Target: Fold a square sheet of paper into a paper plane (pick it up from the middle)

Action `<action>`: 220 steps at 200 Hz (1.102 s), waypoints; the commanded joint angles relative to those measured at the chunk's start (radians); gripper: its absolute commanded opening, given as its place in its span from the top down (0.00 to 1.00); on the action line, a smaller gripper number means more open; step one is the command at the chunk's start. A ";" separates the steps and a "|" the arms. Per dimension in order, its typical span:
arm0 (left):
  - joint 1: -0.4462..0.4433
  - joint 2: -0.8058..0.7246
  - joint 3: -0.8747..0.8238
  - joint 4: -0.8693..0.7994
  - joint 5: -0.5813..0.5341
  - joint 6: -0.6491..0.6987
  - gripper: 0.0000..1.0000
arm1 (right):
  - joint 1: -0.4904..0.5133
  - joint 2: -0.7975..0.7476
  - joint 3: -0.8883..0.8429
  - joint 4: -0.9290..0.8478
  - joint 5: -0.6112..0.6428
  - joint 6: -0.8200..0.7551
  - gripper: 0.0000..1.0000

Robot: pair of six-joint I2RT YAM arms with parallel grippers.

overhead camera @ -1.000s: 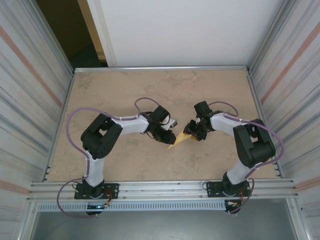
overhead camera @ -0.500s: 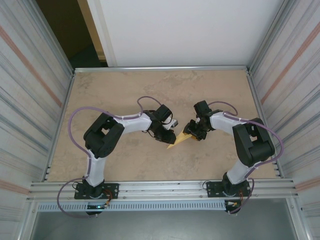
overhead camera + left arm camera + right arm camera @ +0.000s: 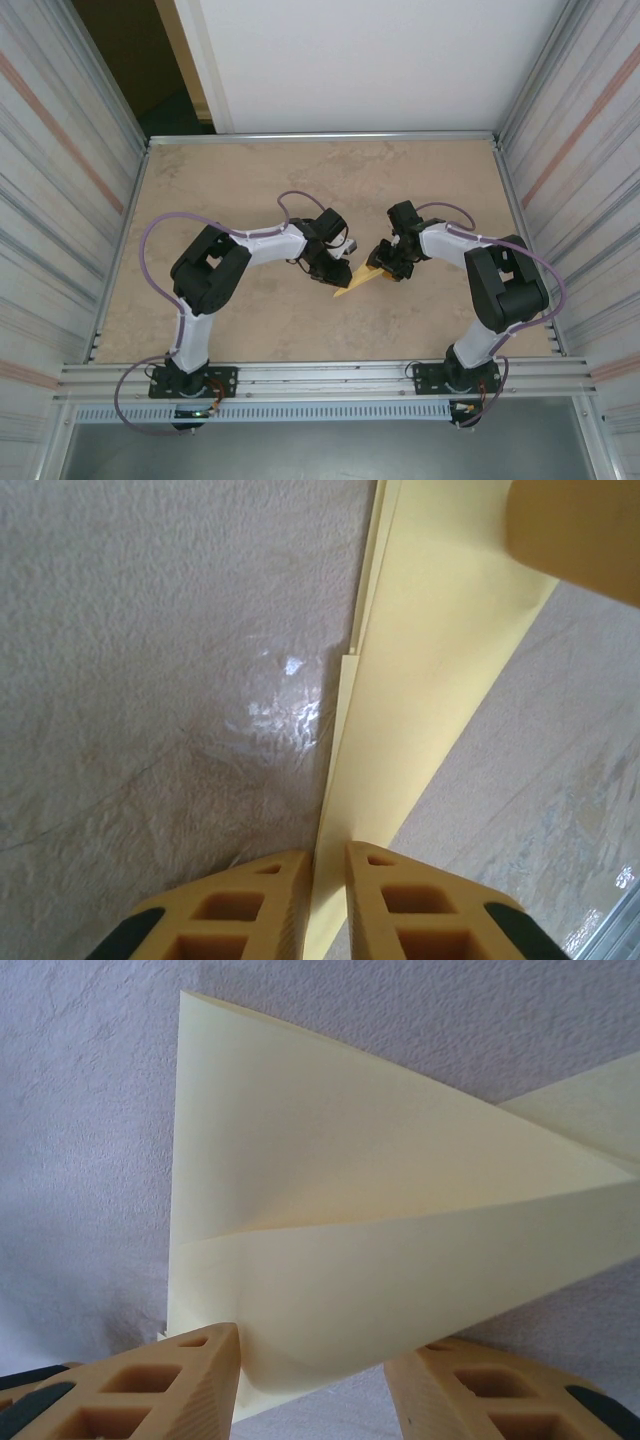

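Note:
The square sheet of paper (image 3: 358, 281) lies mid-table, folded into a pale-yellow pointed shape with its tip toward the near left. My left gripper (image 3: 338, 272) is on its left side. In the left wrist view the sheet (image 3: 430, 680) lies flat, and the left gripper (image 3: 328, 858) is closing on its narrow end. My right gripper (image 3: 385, 268) is at the wide end. In the right wrist view the layered sheet (image 3: 350, 1210) bows between the jaws of the right gripper (image 3: 312, 1340), which stand apart. Its left finger (image 3: 200, 1375) touches the paper.
The beige tabletop (image 3: 250, 180) is fenced by an aluminium frame with corrugated walls on both sides and a rail (image 3: 320, 378) along the near edge. A blurred tan finger (image 3: 580, 530) sits at the far end of the sheet in the left wrist view.
The left arm has shifted slightly right toward the paper while its jaws narrowed on the tip. The right arm and the paper have stayed in place.

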 commanded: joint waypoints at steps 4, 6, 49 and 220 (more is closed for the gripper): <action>-0.017 0.105 -0.043 -0.087 -0.143 -0.012 0.82 | 0.018 0.152 -0.068 0.082 0.115 -0.001 0.55; -0.017 0.105 -0.045 -0.087 -0.145 -0.012 0.82 | 0.018 0.152 -0.068 0.083 0.114 -0.001 0.55; -0.018 0.113 -0.044 -0.088 -0.148 -0.014 0.82 | 0.017 0.156 -0.056 0.078 0.109 -0.005 0.51; -0.024 0.147 -0.039 -0.114 -0.190 -0.034 0.84 | 0.004 -0.433 -0.180 0.118 -0.012 -0.081 0.53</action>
